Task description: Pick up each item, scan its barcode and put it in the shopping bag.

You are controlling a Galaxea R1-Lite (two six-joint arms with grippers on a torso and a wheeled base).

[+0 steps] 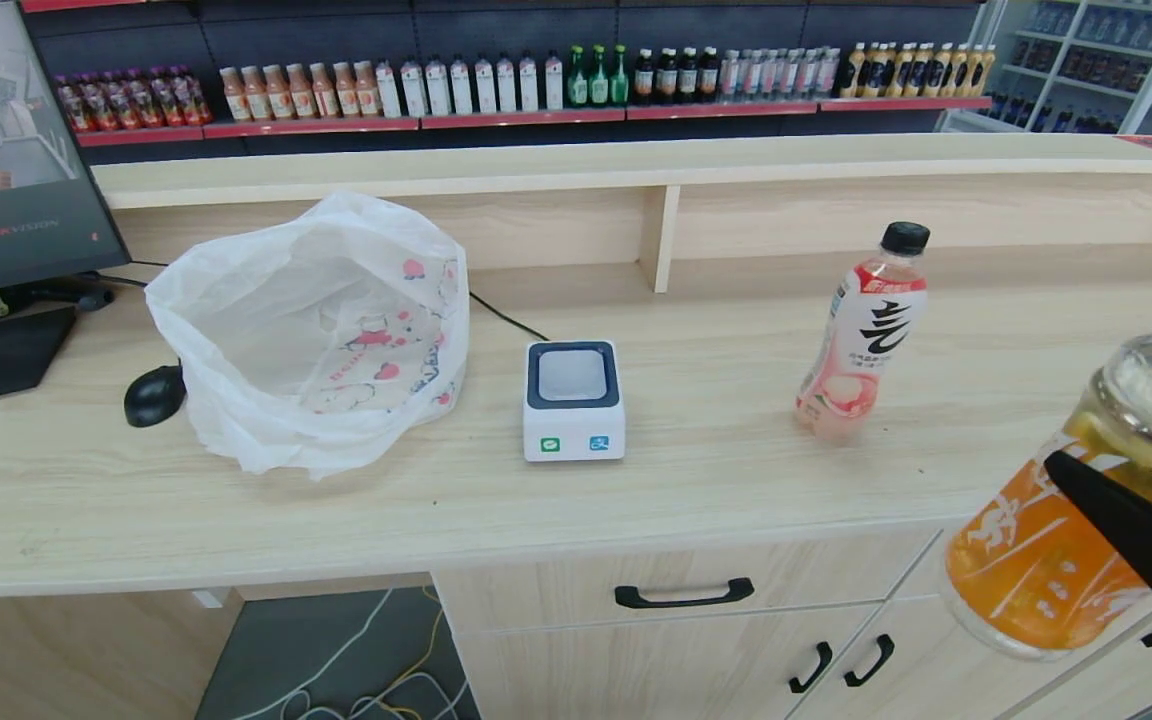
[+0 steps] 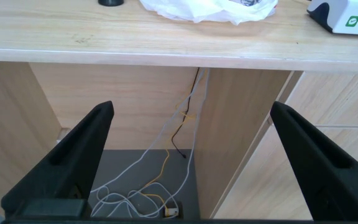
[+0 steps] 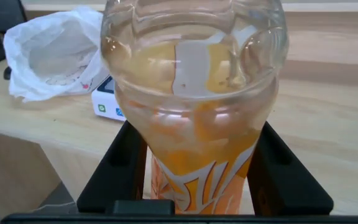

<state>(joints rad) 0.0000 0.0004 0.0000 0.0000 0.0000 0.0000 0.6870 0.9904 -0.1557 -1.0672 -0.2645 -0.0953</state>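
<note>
R gripper (image 3: 201, 171) clamps orange bottle (image 1: 1056, 540), prob. not yet scanned; L gripper (image 2: 191, 155) gapes wide. Seems bag (image 1: 236, 300) is empty & pink bottle (image 1: 861, 340) on tabletop (image 1: 716, 490) is untouched.

I have a light wooden counter (image 1: 696, 500) running across my view. At its far left end stands a dark monitor (image 1: 6, 150), and a black mouse (image 1: 154, 395) lies on the counter top near it. Behind the counter runs a red shelf (image 1: 536, 118) lined with drinks. Below the counter's front edge are drawers with black handles (image 1: 684, 596). Loose cables (image 1: 356, 680) lie on the floor in the opening under the counter.
</note>
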